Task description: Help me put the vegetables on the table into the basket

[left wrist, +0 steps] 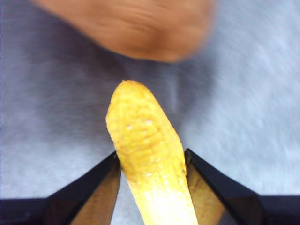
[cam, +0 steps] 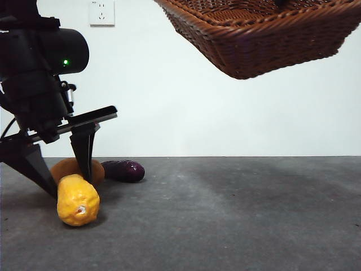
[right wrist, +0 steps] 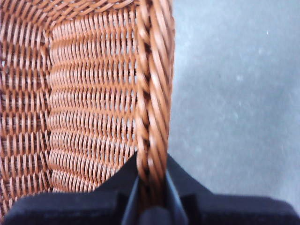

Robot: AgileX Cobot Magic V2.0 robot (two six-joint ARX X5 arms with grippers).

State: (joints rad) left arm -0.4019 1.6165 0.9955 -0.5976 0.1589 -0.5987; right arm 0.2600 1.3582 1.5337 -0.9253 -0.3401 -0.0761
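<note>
The yellow corn cob [cam: 78, 200] lies on the table [cam: 237, 214] at the front left. My left gripper [cam: 70, 187] straddles it, and in the left wrist view [left wrist: 151, 159] both jaws press against the corn's [left wrist: 145, 140] sides. The brown potato [cam: 66, 167] sits just behind the corn and shows blurred in the left wrist view [left wrist: 136, 28]. The dark purple eggplant [cam: 124, 170] lies to the right of the potato. My right gripper [right wrist: 152, 173] is shut on the braided rim of the wicker basket [right wrist: 93, 103]. The basket [cam: 265, 39] hangs tilted high above the table at the upper right.
A white wall with a power socket [cam: 101, 12] stands behind the table. The left arm's dark body [cam: 34, 73] fills the left side of the front view. The table's grey surface stretches to the right under the raised basket.
</note>
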